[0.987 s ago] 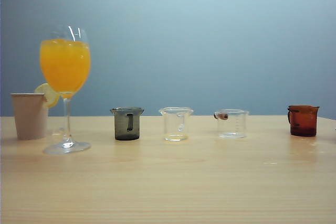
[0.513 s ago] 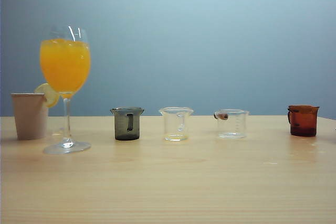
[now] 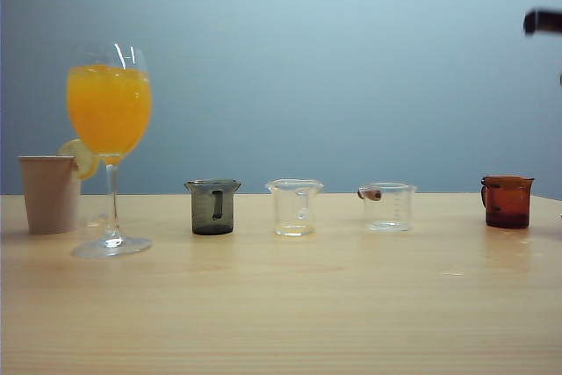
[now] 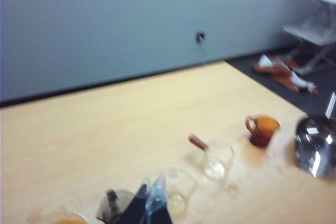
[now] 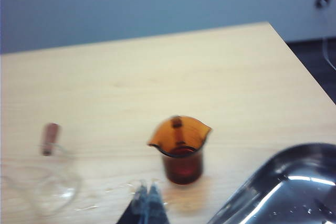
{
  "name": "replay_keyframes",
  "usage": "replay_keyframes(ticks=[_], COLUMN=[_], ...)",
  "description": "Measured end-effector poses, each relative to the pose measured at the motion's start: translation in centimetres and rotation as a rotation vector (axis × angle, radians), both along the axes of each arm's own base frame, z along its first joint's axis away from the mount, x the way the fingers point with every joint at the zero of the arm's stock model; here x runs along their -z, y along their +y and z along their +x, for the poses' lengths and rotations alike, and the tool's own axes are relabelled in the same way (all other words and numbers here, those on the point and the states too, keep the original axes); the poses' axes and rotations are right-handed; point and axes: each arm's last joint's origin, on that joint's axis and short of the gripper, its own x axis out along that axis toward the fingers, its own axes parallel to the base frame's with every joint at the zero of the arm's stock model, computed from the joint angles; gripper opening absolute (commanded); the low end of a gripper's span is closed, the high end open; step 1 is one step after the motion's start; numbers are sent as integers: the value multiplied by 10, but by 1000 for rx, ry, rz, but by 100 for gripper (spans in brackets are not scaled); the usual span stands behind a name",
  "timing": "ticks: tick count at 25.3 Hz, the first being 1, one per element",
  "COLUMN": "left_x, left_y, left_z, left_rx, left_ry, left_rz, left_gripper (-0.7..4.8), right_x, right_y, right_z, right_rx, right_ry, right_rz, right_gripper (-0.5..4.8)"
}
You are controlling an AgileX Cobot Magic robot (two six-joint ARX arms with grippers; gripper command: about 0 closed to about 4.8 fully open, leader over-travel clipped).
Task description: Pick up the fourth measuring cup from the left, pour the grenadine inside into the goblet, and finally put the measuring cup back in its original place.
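The amber measuring cup (image 3: 507,201) with red syrup (image 5: 181,167) stands upright at the far right of the desk (image 3: 281,305), last in the row of four cups. The goblet (image 3: 110,142) of orange drink stands far left. The right tool (image 5: 147,199), clenched and empty, hovers well above and short of the amber cup. The left tool (image 4: 149,207), fingers together, hangs over the grey cup (image 3: 212,206).

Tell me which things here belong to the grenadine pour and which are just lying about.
Part of the job:
- small amber-brown translucent measuring cup, far right of the row
- dark red grenadine inside it
- tall clear stemmed goblet of orange drink
- right tool, shut, still well above and short of that cup

Just lying about:
- smoky grey cup
- two clear cups
- beige paper cup
- shiny metal tray
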Motion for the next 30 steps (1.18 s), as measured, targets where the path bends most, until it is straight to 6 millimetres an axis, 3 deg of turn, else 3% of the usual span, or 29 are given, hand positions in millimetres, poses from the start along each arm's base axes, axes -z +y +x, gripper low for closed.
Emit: replay_keyframes(ticks=[5, 13, 17, 18, 19, 22, 23, 24, 30], left_x=[13, 27, 31, 32, 33, 35, 36, 36, 37], left_y=[-14, -30, -32, -32, -32, -32, -32, -32, -31], left_z=[6, 13, 15, 15, 15, 14, 14, 14, 14], left_rx=[78, 161, 174, 174, 176, 182, 182, 182, 183], left_ry=[77, 153, 173, 178, 183, 196, 198, 199, 206], left_rz=[49, 100, 116, 128, 134, 160, 162, 163, 168], left_gripper=[-5, -5, -5, -5, -5, -5, -5, -5, -5], right_x=[23, 75, 87, 94, 98, 104, 105, 105, 95], right_y=[2, 5, 5, 5, 5, 6, 6, 6, 3], right_z=[23, 52, 62, 65, 66, 72, 72, 73, 97], right_rx=[24, 30, 35, 36, 35, 32, 33, 36, 59], right_ry=[27, 108, 66, 70, 81, 94, 95, 94, 39], right_rz=[-8, -63, -74, -82, -88, -96, -96, -97, -140], right_gripper=[-6, -5, 2, 23, 141, 400, 460, 479, 479])
